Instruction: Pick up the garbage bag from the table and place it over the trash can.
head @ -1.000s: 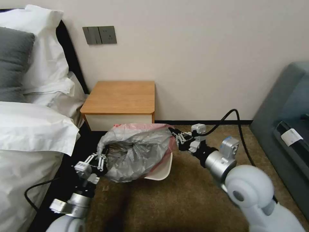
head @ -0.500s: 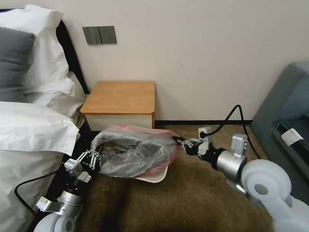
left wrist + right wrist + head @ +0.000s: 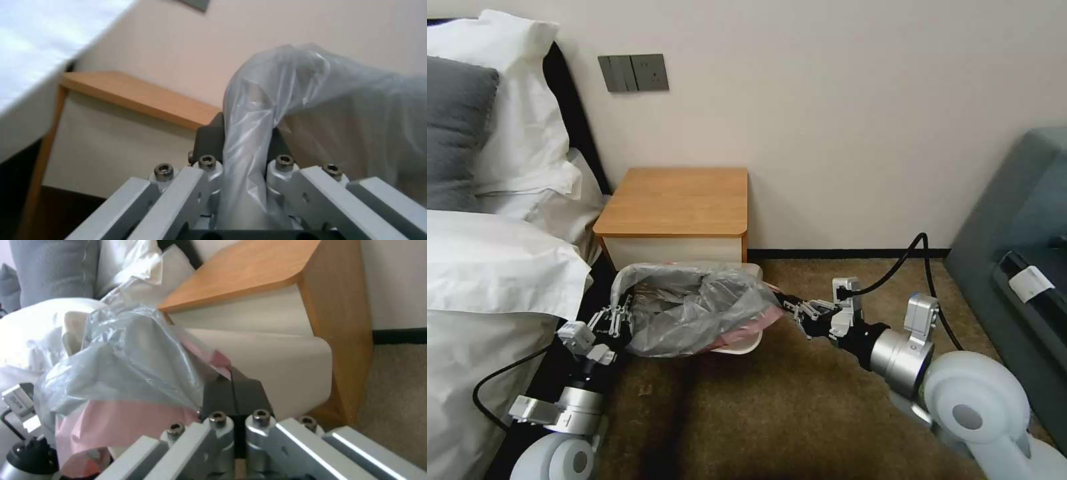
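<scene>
The garbage bag (image 3: 694, 310) lay spread over the trash can (image 3: 740, 343), which stood on the carpet (image 3: 800, 413) just in front of the bedside table (image 3: 677, 200). Its grey plastic was crumpled across the can's mouth, and a pinkish-red strip of the bag's rim hung down the side nearer the right arm. Part of the can's pale rim showed below the plastic.

The left claw (image 3: 617, 320) was low beside the bed (image 3: 487, 267), at the bag's left edge. In the left wrist view its fingers (image 3: 209, 140) were closed on a gathered fold of the bag (image 3: 267, 116), the plastic rising between them.

The right claw (image 3: 792, 310) reached in from the other side, at the bag's right edge. In the right wrist view its two dark pads (image 3: 220, 395) were pressed together with a thin pink corner of the bag (image 3: 133, 363) pinched between them, the can's smooth wall (image 3: 276, 366) and the bedside table (image 3: 249, 270) behind.
</scene>
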Controlling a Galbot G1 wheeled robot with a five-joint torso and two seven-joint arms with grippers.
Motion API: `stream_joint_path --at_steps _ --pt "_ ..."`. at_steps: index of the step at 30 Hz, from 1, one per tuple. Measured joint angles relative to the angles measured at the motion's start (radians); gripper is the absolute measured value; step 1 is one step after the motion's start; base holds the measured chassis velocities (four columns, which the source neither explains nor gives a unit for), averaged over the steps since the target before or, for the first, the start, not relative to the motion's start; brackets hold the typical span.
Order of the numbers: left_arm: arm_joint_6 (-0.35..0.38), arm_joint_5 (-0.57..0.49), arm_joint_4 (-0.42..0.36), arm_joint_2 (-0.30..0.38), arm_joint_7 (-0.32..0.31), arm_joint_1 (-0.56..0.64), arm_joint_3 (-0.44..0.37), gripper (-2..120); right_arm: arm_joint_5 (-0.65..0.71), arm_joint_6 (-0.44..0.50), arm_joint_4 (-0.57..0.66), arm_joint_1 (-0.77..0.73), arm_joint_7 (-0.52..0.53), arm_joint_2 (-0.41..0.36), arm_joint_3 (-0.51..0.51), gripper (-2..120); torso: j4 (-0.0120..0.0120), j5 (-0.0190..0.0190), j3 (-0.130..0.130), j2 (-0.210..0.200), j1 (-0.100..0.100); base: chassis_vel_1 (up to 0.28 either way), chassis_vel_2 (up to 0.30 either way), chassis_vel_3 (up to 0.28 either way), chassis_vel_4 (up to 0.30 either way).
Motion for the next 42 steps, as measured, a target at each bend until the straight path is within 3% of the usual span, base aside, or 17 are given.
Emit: stream_joint_path --at_steps 4,9,11,13,16,17,20,21,23,28,42 --pt "0.004 0.002 0.006 0.003 -0.025 -0.005 -0.004 7 -0.022 0.031 0.02 -0.022 0.036 0.032 0.011 20 0.0001 -0.0001 0.0 0.0 0.0 0.0 0.0 0.0 0.0" --pt "0.009 0.004 0.011 0.004 -0.058 -0.012 -0.011 7 -0.035 0.043 0.05 -0.053 0.052 0.041 0.028 34 0.0001 0.0003 0.0 0.0 0.0 0.0 0.0 0.0 0.0" --pt "0.018 0.01 0.013 0.002 -0.112 -0.018 -0.01 7 0.043 0.051 0.098 -0.078 0.118 0.053 0.035 45 0.0 0.0 0.0 0.0 0.0 0.0 0.0 0.0 0.0" --pt "0.019 0.012 0.013 0.001 -0.128 -0.019 -0.01 7 0.089 0.056 0.116 -0.083 0.146 0.059 0.034 48 -0.0001 0.0001 0.0 0.0 0.0 0.0 0.0 0.0 0.0" --pt "0.019 0.032 0.011 -0.005 -0.179 -0.022 -0.002 7 0.375 0.07 0.141 -0.087 0.31 0.086 -0.003 62 0.0 0.0001 0.0 0.0 0.0 0.0 0.0 0.0 0.0" --pt "0.019 0.032 0.011 -0.005 -0.179 -0.022 -0.002 7 0.375 0.07 0.141 -0.087 0.31 0.086 -0.003 62 0.0 0.0001 0.0 0.0 0.0 0.0 0.0 0.0 0.0" --pt "0.014 0.064 0.0 -0.009 -0.207 -0.02 0.011 7 0.682 0.108 0.142 -0.043 0.465 0.117 -0.056 77 0.0002 0.0001 0.0 0.0 0.0 0.0 0.0 0.0 0.0" --pt "0.014 0.064 0.0 -0.009 -0.207 -0.02 0.011 7 0.682 0.108 0.142 -0.043 0.465 0.117 -0.056 77 0.0002 0.0001 0.0 0.0 0.0 0.0 0.0 0.0 0.0" --pt "0.008 0.082 -0.012 -0.01 -0.211 -0.018 0.019 7 0.817 0.136 0.142 -0.005 0.52 0.144 -0.089 87 0.0003 0.0001 0.0 0.0 0.0 0.0 0.0 0.0 0.0" --pt "-0.007 0.118 -0.027 -0.01 -0.211 -0.017 0.023 7 0.815 0.152 0.142 0.007 0.543 0.176 -0.156 99 0.0 0.0 0.0 0.0 0.0 0.0 0.0 0.0 0.0" --pt "-0.027 0.202 -0.074 -0.014 -0.208 0.005 0.04 7 0.581 0.191 0.138 0.025 0.69 0.221 -0.277 100 0.0 0.0001 0.0 0.0 0.0 0.0 0.0 0.0 0.0"
